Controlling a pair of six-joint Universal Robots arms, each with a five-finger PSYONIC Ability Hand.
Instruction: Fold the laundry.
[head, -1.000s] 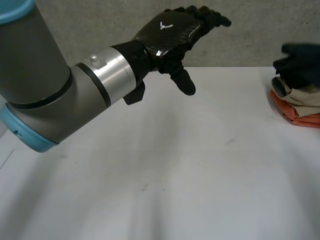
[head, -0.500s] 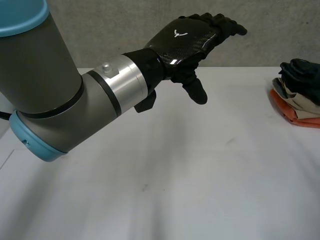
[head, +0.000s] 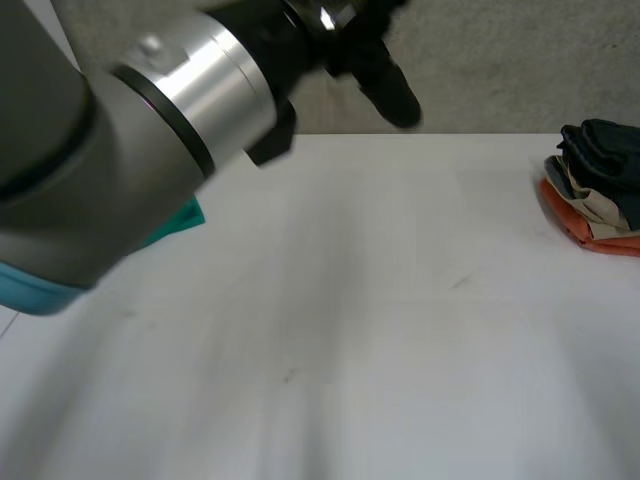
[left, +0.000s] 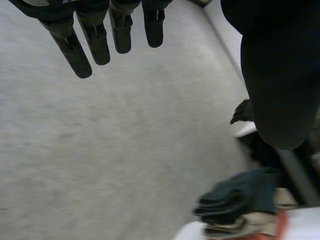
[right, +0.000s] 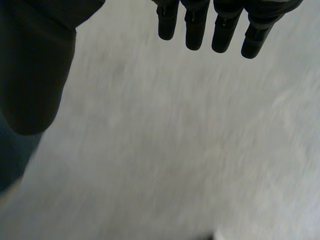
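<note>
Hands, black: two; the left hand (head: 386, 86) at the upper centre of the head view; the right hand (right: 35, 75) in the right wrist view.
Arms, grey: one; the left arm (head: 130, 130) across the upper left of the head view.
Tables: one white table (head: 400, 330) over the lower frame.
Laundry: one stack of laundry (head: 597, 195) at the right edge, on the table; three layers can be counted in it; one dark layer (head: 605, 150) on top; one beige layer (head: 590, 205) in the middle; one orange layer (head: 590, 232) at the bottom.
Other: one teal piece (head: 180, 220) at the left, partly behind the arm; what it is cannot be told.
</note>
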